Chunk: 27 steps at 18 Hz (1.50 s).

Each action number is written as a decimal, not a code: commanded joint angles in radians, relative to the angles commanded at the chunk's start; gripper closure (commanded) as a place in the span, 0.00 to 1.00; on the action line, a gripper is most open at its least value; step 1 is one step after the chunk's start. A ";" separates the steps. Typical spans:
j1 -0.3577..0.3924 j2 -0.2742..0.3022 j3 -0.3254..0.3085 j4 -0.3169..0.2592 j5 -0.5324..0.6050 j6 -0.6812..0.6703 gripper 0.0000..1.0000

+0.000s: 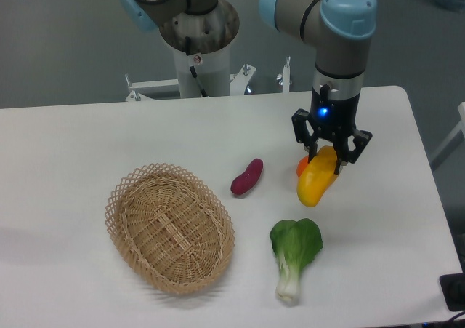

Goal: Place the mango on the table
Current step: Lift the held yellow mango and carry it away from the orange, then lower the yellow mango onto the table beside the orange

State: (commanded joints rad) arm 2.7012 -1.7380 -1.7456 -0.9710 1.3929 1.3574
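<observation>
mango [317, 182]: one, yellow, tilted, its upper end between the fingers of the gripper [328, 161], on the right of the table [87, 132]
gripper: clenched on the mango
orange fruit [302, 166]: one, partly hidden just behind the mango
sweet potato [247, 177]: one, purple, left of the mango
bok choy [294, 249]: one, in front
basket [169, 226]: one, wicker, nothing inside

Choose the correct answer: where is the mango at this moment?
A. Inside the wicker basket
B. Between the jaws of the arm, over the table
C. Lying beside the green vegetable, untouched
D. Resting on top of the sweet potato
B. The mango sits between the jaws of the gripper, tilted above the white table, away from the basket, the sweet potato and the green vegetable.
</observation>
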 joint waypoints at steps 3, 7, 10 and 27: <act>0.018 0.000 -0.020 0.002 0.002 0.083 0.55; 0.100 -0.009 -0.023 0.000 -0.005 0.244 0.55; 0.167 -0.029 -0.049 0.008 -0.006 0.383 0.55; 0.336 -0.103 -0.181 0.098 -0.025 0.715 0.55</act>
State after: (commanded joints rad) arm 3.0373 -1.8408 -1.9266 -0.8728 1.3683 2.0722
